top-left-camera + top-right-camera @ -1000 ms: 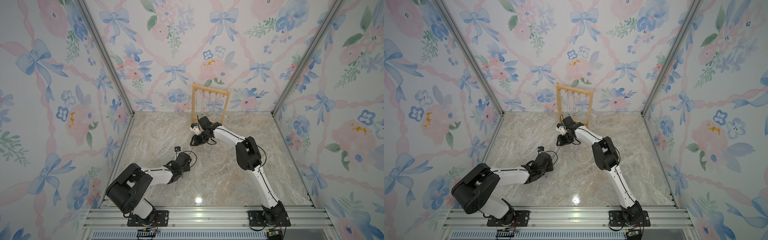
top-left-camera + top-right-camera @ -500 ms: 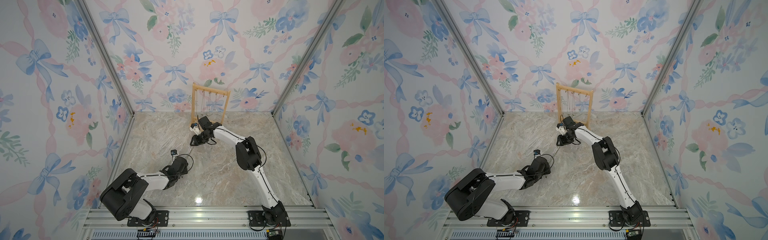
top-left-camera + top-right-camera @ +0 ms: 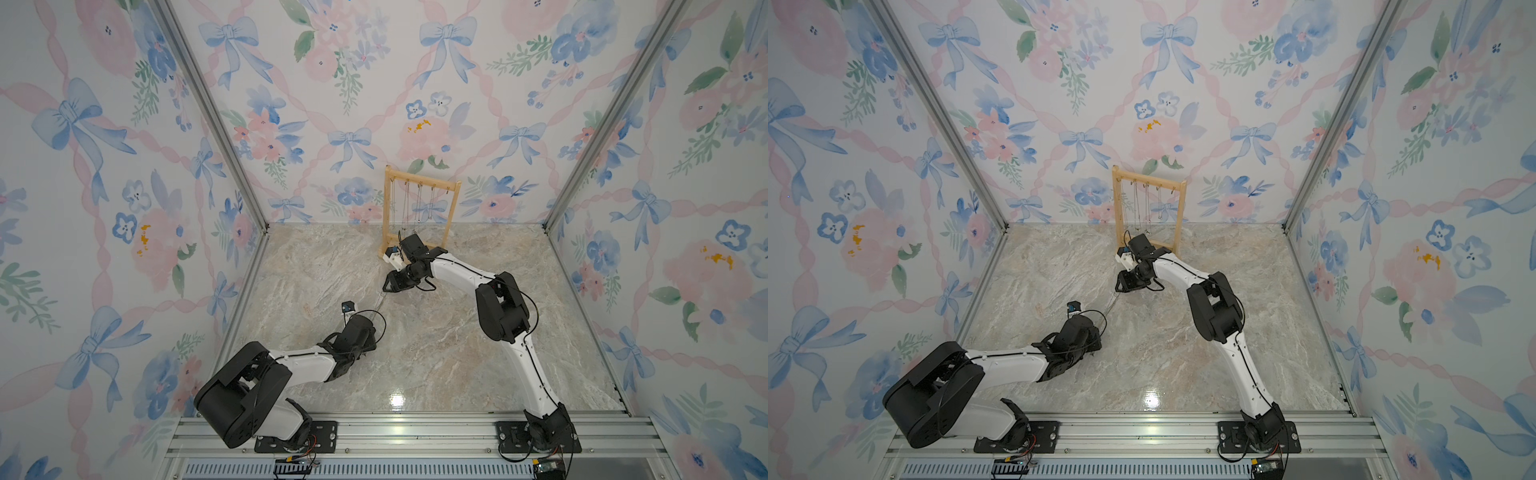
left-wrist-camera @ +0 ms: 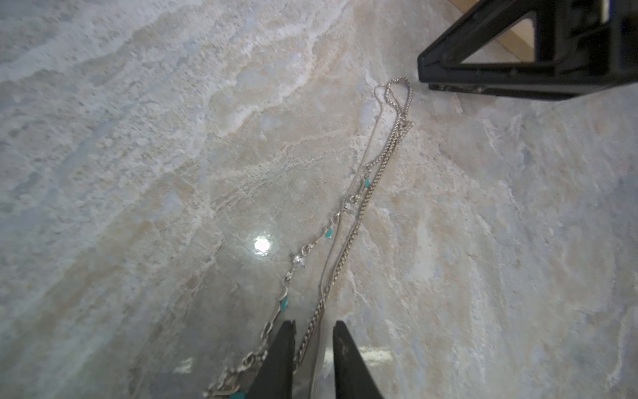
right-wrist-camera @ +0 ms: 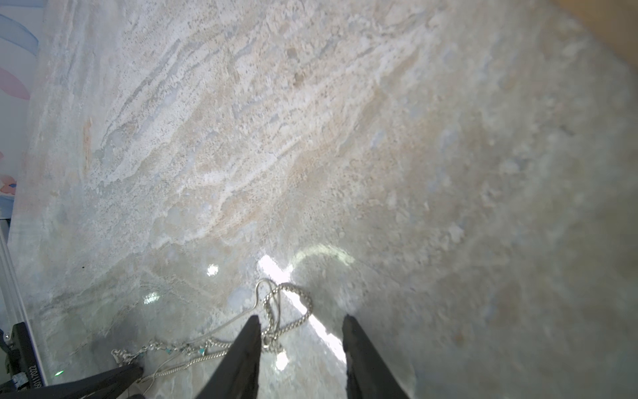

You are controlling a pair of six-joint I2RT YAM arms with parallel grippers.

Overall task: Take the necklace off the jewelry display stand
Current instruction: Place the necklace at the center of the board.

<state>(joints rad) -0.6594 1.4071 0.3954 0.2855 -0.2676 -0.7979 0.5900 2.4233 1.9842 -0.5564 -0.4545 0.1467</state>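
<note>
Necklace [image 4: 348, 206] of silver chains with turquoise beads lies off the jewelry display stand [image 3: 387, 208], stretched flat on the marble tabletop [image 4: 138, 172] between the two arms. The left gripper [image 4: 313, 331] sits low over one end, its jaws slightly apart with a chain strand running through the gap. The right gripper [image 5: 300, 321] is at the looped far end, jaws spread wider, the loop just beside one finger [image 5: 248, 342]. Other chains [image 3: 417, 205] hang from the stand's top bar near the back wall.
</note>
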